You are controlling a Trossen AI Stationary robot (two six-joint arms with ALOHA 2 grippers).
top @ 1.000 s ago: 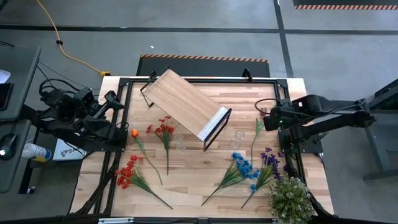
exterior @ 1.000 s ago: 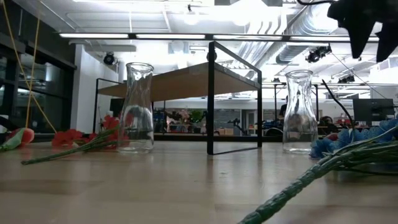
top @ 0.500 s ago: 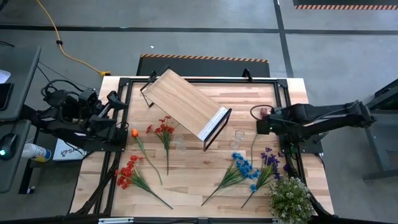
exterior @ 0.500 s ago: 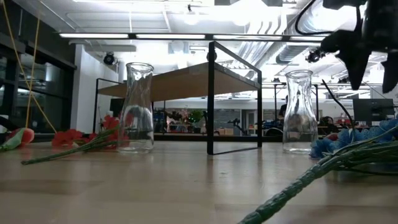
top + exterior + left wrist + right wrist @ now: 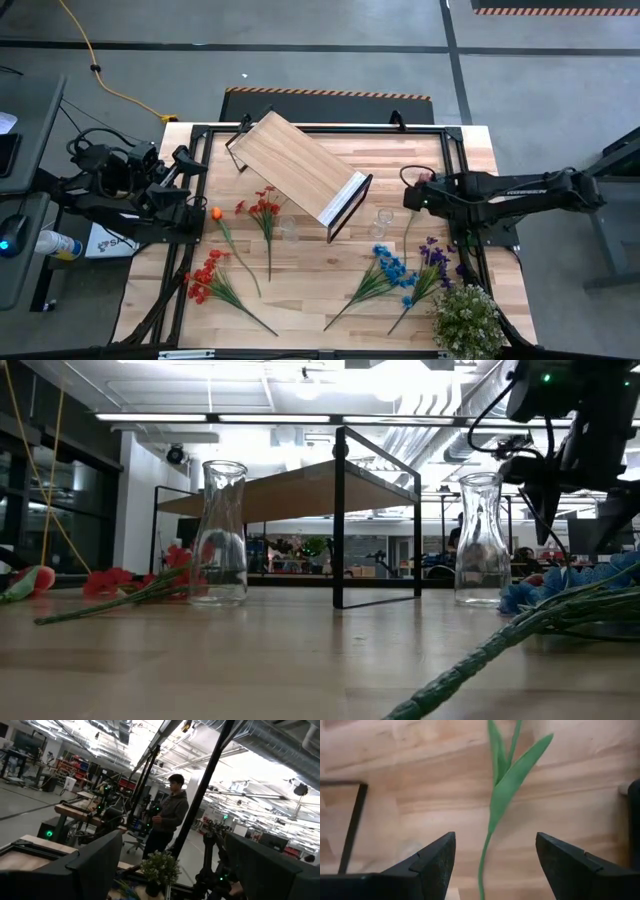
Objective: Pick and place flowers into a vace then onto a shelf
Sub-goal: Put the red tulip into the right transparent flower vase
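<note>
At three o'clock on the counter (image 5: 330, 265), the right gripper (image 5: 492, 865) hangs partly open and empty above a green stem (image 5: 501, 785) beside the shelf (image 5: 295, 167); left gripper unclear.

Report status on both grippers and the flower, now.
Right gripper open, hovering over green-leafed stem beside right vase. Left gripper parked at table's left edge, open. Shelf bare, both vases empty. Nothing blocking the stem.
</note>
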